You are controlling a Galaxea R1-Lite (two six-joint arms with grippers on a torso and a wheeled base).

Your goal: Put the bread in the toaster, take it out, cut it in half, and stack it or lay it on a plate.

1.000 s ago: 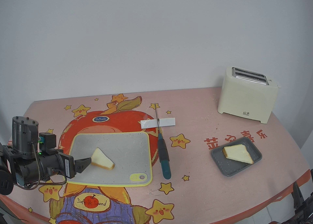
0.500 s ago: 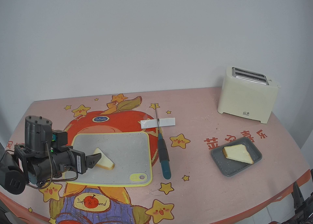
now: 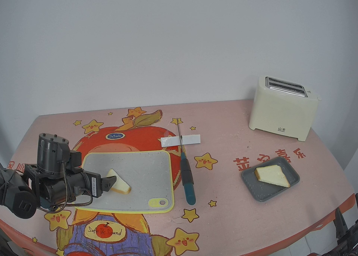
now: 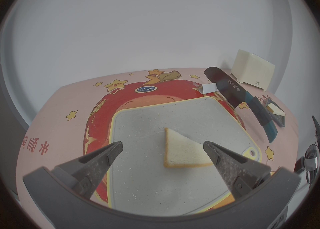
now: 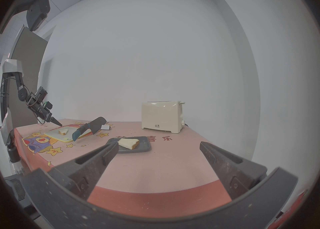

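At the worktop's (image 3: pixel 231 208) left edge, the left claw (image 3: pixel 110 183) is held low over the left end of the grey, yellow-rimmed cutting board (image 3: pixel 149 171). The claw (image 4: pixel 162 144) is seen spread wide in the left wrist view, with nothing pinched. A triangular half slice of bread (image 3: pixel 120 184) is laid flat on the left part of the board, just beyond the claw's tips. In the left wrist view this half slice (image 4: pixel 183 153) is framed between the two fingers (image 4: pixel 100 159), nearer to one of them than to the other. Whether that finger is touched by the crust cannot be told.

Just beside the board's right edge, a blue-handled knife (image 3: pixel 186 176) is laid on the worktop. Its handle is turned toward the front edge, and its thin blade is run across a white strip (image 3: pixel 180 140) stuck to the cloth.

Toward the right edge, a dark grey plate (image 3: pixel 261 191) is set well apart from the board, and a second half slice of bread (image 3: pixel 272 175) is carried on it. Behind the plate, at the back right corner, a cream two-slot toaster (image 3: pixel 282 107) is stood upright.

The right claw (image 5: pixel 159 146) is held off the worktop's right side, spread wide, with nothing gripped between its fingers.
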